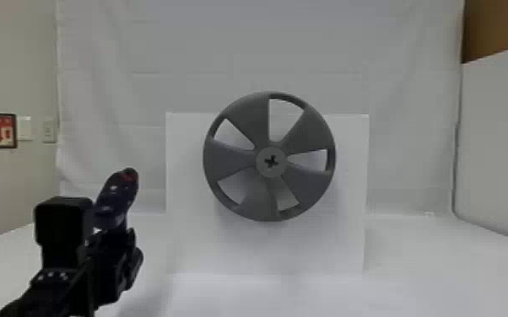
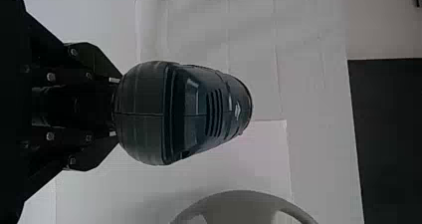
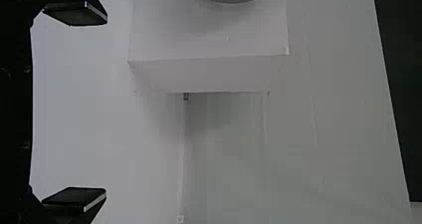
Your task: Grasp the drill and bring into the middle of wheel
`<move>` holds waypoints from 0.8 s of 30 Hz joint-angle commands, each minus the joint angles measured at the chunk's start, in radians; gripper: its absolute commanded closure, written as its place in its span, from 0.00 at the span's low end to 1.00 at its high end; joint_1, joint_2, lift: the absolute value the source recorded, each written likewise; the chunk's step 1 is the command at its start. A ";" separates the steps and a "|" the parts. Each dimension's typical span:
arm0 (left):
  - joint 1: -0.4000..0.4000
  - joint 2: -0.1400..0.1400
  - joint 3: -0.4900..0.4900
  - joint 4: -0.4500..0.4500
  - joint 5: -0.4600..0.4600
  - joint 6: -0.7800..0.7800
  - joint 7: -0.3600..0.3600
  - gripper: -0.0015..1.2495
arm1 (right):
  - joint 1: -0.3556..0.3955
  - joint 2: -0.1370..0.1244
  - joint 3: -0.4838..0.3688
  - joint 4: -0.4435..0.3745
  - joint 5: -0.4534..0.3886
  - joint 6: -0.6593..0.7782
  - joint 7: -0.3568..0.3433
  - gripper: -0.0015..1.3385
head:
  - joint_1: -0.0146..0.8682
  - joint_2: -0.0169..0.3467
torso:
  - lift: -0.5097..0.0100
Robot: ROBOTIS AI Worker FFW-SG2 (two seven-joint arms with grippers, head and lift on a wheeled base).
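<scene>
While your left pincer (image 2: 114, 107) is pinching the drill (image 1: 116, 196) to the left of the wheel (image 1: 232, 161), your right pincer (image 3: 103, 105) is hanging spread. You are wanting to ease the drill toward the wheel's hub (image 1: 271, 172), clearing the rim (image 1: 331, 160) and squaring up before advancing; its aim is perhaps tilting, so be going slowly.

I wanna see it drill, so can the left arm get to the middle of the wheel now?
Probably yes. The left gripper holds the drill off to the left, and nothing seems to stand between it and the middle of the wheel, but I can't tell how far away that is.
</scene>
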 commanded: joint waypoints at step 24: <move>-0.046 0.050 -0.193 -0.175 0.157 0.109 0.038 0.98 | 0.000 0.017 -0.019 0.000 0.011 -0.006 0.000 0.06 | 0.08 0.13 | 0.21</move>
